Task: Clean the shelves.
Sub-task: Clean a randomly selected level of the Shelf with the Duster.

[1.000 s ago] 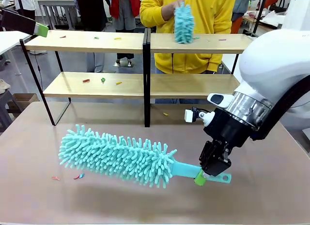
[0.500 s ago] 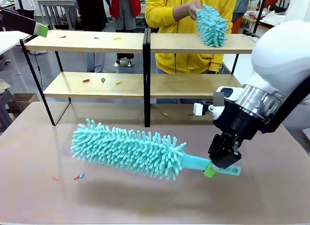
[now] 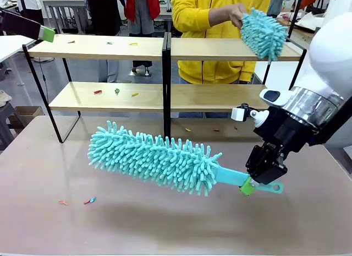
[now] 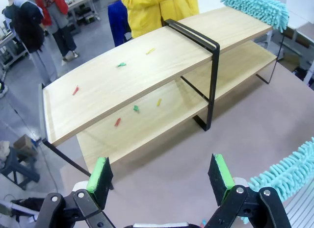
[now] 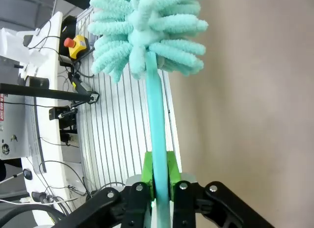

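**Right hand (image 3: pixel 247 185) carrying a teal duster (image 3: pixel 157 159) over the worktop (image 3: pixel 165 228), in front of the shelves (image 3: pixel 110 47).**

The right hand is clamped tight on the duster's flat handle (image 3: pixel 234 178), and the fluffy head reaches left, tilted up and clear of the worktop. The left hand (image 4: pixel 162 174) is spread wide with nothing between its green pads, hanging high at the left near the shelves' left end. The shelves stand across the far side of the worktop, with two long wooden boards on a black frame. Small red, green and yellow scraps (image 3: pixel 117 91) lie on the left half of both boards, and a few more (image 3: pixel 91 200) lie on the worktop at the near left. At the far right, a person's hand (image 3: pixel 237 15) holds a second duster (image 3: pixel 264 33) at the right end of the top board.
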Controlling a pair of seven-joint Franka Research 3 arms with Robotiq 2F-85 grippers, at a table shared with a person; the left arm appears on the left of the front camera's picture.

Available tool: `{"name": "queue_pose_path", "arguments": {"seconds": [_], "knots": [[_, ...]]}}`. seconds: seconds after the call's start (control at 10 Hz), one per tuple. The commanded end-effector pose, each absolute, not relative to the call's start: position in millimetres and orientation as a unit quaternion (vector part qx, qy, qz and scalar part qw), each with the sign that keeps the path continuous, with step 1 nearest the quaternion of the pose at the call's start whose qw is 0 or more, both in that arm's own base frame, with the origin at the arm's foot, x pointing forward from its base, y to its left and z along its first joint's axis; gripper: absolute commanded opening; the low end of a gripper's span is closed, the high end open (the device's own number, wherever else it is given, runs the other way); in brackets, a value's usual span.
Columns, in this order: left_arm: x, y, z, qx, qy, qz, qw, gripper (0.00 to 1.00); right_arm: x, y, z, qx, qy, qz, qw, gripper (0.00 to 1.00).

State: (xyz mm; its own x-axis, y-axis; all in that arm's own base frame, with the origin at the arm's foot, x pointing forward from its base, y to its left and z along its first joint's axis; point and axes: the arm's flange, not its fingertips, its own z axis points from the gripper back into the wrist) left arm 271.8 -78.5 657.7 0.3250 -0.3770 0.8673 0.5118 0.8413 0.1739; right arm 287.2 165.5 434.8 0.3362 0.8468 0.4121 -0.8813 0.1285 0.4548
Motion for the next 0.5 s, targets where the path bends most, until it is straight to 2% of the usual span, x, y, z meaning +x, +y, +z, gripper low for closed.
{"name": "queue_pose_path", "arguments": {"seconds": [0.0,0.2,0.4], "knots": [[272,-77,657,-0.062,-0.512,-0.276,0.811,1.00,281,158,427,0.330,-0.026,0.576,0.747,0.12],[272,-77,657,-0.062,-0.512,-0.276,0.811,1.00,280,153,431,0.329,-0.033,0.568,0.754,0.12],[272,-77,657,-0.062,-0.512,-0.276,0.811,1.00,266,129,451,0.326,-0.070,0.559,0.759,0.12]]}}
